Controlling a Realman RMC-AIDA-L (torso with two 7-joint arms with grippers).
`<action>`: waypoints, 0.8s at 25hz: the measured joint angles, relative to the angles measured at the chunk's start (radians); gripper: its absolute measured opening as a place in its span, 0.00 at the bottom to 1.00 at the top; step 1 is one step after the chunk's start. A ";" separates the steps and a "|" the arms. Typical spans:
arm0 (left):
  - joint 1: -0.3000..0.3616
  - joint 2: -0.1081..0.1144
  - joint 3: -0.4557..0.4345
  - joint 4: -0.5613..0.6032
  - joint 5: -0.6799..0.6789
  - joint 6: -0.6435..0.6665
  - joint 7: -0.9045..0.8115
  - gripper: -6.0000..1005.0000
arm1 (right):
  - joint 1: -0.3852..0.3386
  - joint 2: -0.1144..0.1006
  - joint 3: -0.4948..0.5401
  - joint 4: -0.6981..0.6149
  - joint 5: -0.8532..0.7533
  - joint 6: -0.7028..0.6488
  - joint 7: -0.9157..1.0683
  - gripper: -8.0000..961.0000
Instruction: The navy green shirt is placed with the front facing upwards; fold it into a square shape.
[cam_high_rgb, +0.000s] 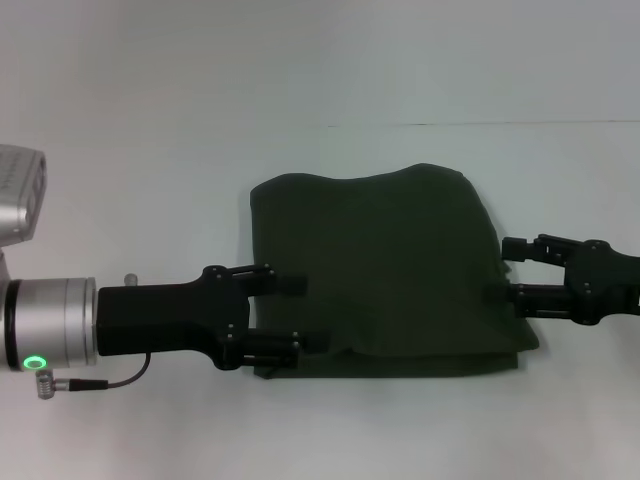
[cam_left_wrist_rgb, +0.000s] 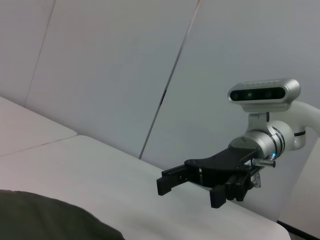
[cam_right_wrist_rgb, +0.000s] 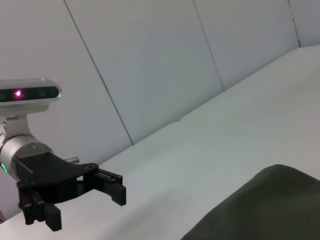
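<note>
Left gripper (cam_high_rgb: 296, 314) sits at lower centre-left of the head view, its two fingers (cam_high_rgb: 285, 284) spread wide, one lying over the shirt's left edge and one near the lower left corner; nothing is pinched between them. Over at the right edge of the frame, the right gripper (cam_high_rgb: 505, 268) has its fingers parted too, tips right at the shirt's right edge; whether they touch cloth is hard to make out. The navy green shirt (cam_high_rgb: 385, 270) lies in the middle of the frame on the white surface (cam_high_rgb: 150, 180), already folded into a rough square, with layered edges showing along the bottom. No lettering or label can be read on it; only plain dark olive cloth shows. The right arm is cut off by the frame edge. Each wrist view catches just a corner of the shirt and the opposite gripper, fingers apart.
</note>
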 joint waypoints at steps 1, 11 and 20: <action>0.000 0.000 0.001 0.000 0.000 0.000 0.000 0.87 | 0.002 0.000 0.000 0.000 0.000 0.000 0.000 0.98; 0.005 -0.002 0.007 -0.002 0.000 -0.001 0.000 0.87 | 0.009 0.008 0.000 0.002 -0.001 0.002 0.000 0.97; 0.010 -0.006 0.007 -0.005 0.000 -0.012 0.009 0.87 | 0.009 0.026 -0.001 0.003 -0.003 0.013 0.000 0.97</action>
